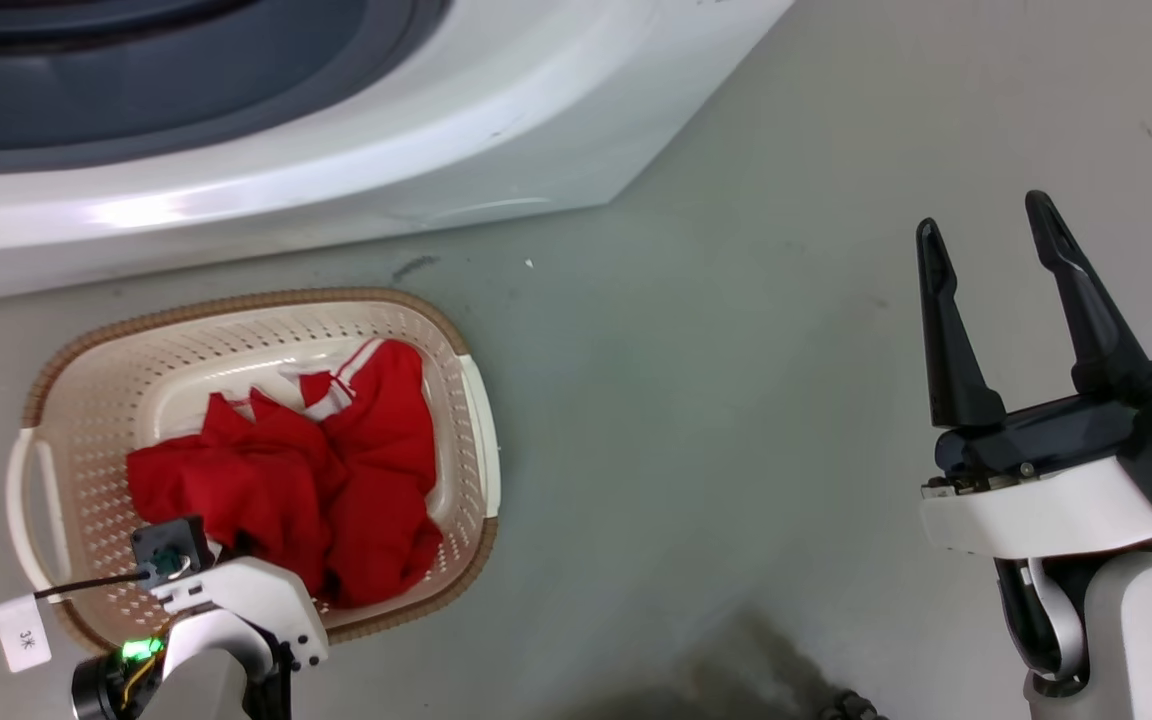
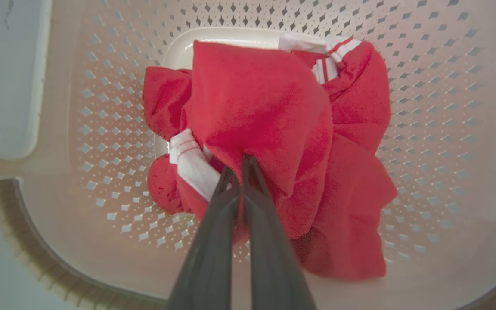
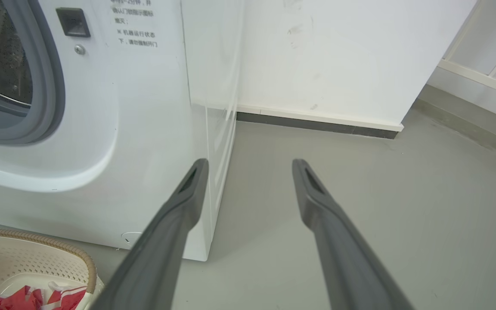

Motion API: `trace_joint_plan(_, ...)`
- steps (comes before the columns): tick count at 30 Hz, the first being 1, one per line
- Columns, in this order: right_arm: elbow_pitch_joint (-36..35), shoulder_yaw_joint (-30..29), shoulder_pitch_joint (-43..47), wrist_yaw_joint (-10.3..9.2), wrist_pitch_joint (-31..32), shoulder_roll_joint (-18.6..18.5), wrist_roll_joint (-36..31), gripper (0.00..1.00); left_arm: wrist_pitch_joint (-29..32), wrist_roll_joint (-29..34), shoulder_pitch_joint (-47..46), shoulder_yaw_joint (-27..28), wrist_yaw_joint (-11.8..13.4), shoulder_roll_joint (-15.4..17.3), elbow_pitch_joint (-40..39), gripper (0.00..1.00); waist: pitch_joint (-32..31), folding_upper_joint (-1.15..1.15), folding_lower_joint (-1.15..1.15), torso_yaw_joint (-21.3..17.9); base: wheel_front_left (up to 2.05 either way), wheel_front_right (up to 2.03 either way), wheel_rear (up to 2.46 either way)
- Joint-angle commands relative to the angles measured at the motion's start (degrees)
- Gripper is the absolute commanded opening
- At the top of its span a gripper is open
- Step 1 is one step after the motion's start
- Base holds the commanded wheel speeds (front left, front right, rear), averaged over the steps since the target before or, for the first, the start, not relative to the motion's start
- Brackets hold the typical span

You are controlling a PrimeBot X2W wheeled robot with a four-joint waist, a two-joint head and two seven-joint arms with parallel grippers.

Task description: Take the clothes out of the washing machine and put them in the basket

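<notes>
The red clothes with white stripe trim lie heaped in the cream basket, which stands on the floor in front of the white washing machine. My left gripper points down into the basket, its fingers shut on a fold of the red clothes. In the head view its white wrist covers the fingers. Over the bare floor to the right, my right gripper is open and holds nothing. Past its fingertips, the right gripper faces the machine's corner, with the basket at lower left.
The machine's grey-rimmed porthole stands open, with steel drum behind it. A white wall with a dark skirting runs behind the machine. Grey floor spreads to the right of the basket. A tagged cable hangs from my left wrist.
</notes>
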Motion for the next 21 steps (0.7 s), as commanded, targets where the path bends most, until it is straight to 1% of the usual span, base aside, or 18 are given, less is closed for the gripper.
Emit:
trace_joint_plan(1,0.0,0.1,-0.8,-0.05,-0.2,0.1,0.4,1.00,-0.2,-0.2,-0.8,0.2,-0.2,-0.1,1.1,0.00,2.0,0.00,-0.01,-1.3,0.00,0.00,0.00)
trace_joint_plan(4,-0.2,0.0,-1.3,-0.05,-0.6,0.1,0.2,1.00,-0.2,-1.0,-2.3,0.8,-0.4,-0.6,4.6,0.00,3.1,0.00,-0.01,-1.5,0.00,0.00,0.00)
trace_joint_plan(5,-0.2,-0.1,-1.3,-0.04,-0.6,0.1,0.1,1.00,-0.2,-1.0,-2.5,0.9,-0.6,-0.8,5.7,0.04,3.2,0.00,-0.01,-1.5,0.00,0.00,0.00)
trace_joint_plan(6,-0.1,-0.2,-1.2,-0.04,-0.7,0.1,0.0,1.00,-0.2,-1.4,-2.8,1.1,-0.5,-1.0,6.4,0.22,3.4,0.00,-0.01,-1.4,0.00,0.00,0.00)
trace_joint_plan(8,0.1,-0.3,-1.1,-0.04,-0.6,0.1,-0.4,1.00,-0.2,-1.4,-3.4,1.3,-0.9,-1.3,7.4,0.47,3.2,0.00,-0.01,-1.1,0.00,0.00,0.00)
trace_joint_plan(9,0.1,-0.3,-1.1,-0.04,-0.6,0.1,-0.6,1.00,-0.2,-1.7,-3.6,1.5,-1.1,-1.5,7.7,0.85,3.0,0.00,-0.01,-0.9,0.00,0.00,0.00)
trace_joint_plan(10,0.2,-0.4,-1.0,-0.05,-0.5,0.1,-0.7,1.00,-0.2,-1.8,-3.7,1.7,-1.0,-1.6,7.8,1.00,2.7,0.00,-0.01,-0.7,0.00,0.00,0.00)
trace_joint_plan(15,1.2,-0.3,-0.4,-0.05,-0.4,0.0,-1.2,1.00,-0.2,-1.5,-2.7,2.2,-1.8,-2.2,7.2,1.00,-1.3,0.00,-0.01,0.5,0.00,0.00,0.00)
trace_joint_plan(21,3.0,-0.5,1.8,-0.04,0.0,0.0,-1.1,1.00,-0.2,-1.0,1.1,3.4,-2.9,-2.9,5.0,1.00,-9.9,0.00,-0.01,2.1,0.00,0.00,0.00)
